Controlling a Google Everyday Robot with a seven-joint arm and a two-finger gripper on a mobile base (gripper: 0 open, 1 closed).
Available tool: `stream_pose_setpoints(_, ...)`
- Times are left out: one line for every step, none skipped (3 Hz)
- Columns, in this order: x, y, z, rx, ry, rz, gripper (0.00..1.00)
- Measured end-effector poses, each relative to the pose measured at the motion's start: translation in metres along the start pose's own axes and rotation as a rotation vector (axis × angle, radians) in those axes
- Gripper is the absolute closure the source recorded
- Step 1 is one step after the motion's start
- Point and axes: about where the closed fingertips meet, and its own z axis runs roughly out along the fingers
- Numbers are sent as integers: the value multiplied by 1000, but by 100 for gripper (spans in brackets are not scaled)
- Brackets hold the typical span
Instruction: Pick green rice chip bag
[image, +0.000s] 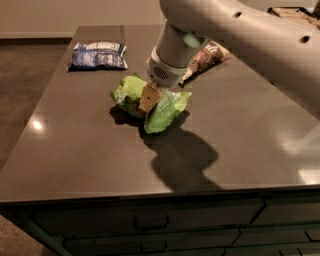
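The green rice chip bag is crumpled near the middle of the dark table. My gripper comes down from the upper right and sits in the middle of the bag. One tan finger shows and presses into the foil, with the bag bunched on both sides of it. The gripper is shut on the bag. The bag's left part hangs a little above its dark shadow on the table. The other finger is hidden behind the bag.
A blue-and-white bag lies at the far left of the table. A tan-and-brown chip bag lies behind my arm at the back. Drawer fronts run below the table's near edge. The floor drops away on the left.
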Motion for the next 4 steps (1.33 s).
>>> stream_pose_setpoints(4, 7, -40, -18, -83, -60, 100)
stream_pose_setpoints(2, 18, -86, -34, -174, -147, 100)
stream_pose_setpoints(-4, 28, -123, -46, -239, -232, 100)
stream_pose_setpoints(-9, 37, -146, -63, -280, -305, 100)
